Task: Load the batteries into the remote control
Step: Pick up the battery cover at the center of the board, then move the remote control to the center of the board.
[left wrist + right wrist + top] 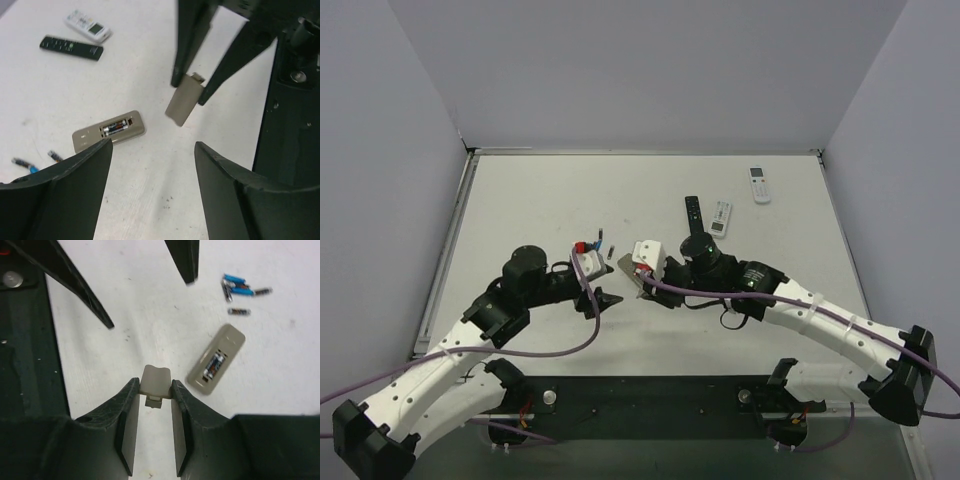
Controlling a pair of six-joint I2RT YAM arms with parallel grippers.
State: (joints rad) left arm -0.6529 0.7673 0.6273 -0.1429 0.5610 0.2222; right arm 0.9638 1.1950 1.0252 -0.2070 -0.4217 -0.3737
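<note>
Crowding together from above, left gripper (608, 299) and right gripper (642, 288) could clash. Left wrist: left jaws gape empty near the remote (108, 131), lying back-up, batteries (116, 127) seated. Right wrist: right jaws pinch the cover (155, 379) by its edges; it could twist loose.

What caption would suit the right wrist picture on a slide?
Right pincer grips the battery cover; the remote lies back-up, batteries loaded, spares beyond.
</note>
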